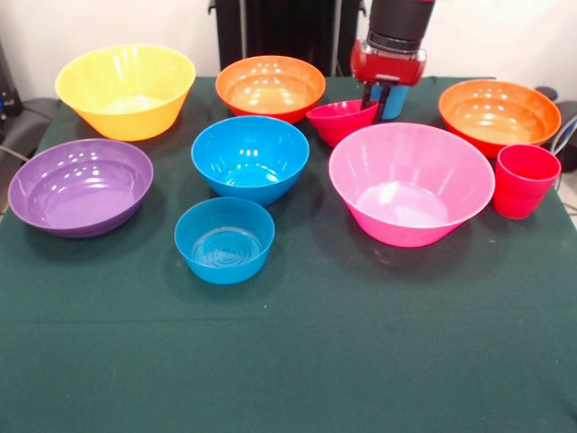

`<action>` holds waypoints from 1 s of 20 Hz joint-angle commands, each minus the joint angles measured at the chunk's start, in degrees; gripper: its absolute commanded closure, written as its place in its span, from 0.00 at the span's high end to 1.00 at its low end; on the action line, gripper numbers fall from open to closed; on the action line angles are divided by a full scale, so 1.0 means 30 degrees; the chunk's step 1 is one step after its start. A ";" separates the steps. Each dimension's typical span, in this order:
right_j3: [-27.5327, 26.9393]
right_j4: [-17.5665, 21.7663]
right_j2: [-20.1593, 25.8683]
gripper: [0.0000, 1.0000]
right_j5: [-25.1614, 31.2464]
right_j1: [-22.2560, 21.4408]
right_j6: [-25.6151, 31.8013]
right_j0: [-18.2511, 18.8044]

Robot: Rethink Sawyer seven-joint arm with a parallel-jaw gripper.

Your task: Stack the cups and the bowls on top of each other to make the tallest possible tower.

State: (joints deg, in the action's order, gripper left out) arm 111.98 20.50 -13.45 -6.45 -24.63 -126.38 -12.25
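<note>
My gripper [385, 101] hangs at the back of the table, just behind the pink bowl [410, 185] and right of the small magenta-red bowl [340, 120]. The light blue cup [395, 101] shows as a blue patch right at the gripper, mostly hidden. The red cup [525, 180] stands at the right, beside the pink bowl. The medium blue bowl [250, 158] and the small blue bowl [224, 239] sit in the middle. The purple bowl [79, 187] and yellow bowl [126, 90] are at the left. Two orange-red bowls [270, 87] [499, 113] sit at the back. Every bowl stands single; no tower shows.
The dark green tablecloth [297, 361] covers the table, and its near half bears nothing. The robot's black pedestal [288, 32] stands behind the table's far edge.
</note>
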 commanded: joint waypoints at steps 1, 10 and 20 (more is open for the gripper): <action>-0.1833 -0.1568 0.2973 0.00 0.2547 0.0653 -0.1816 -0.0110; -0.3136 -0.2865 0.3527 0.00 0.6368 -0.0768 -0.0852 0.0256; -0.5077 -0.3282 0.4086 0.00 1.0168 -0.1445 -0.0030 0.0789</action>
State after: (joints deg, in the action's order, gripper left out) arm 104.58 13.44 -8.77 16.30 -28.92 -126.38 -11.21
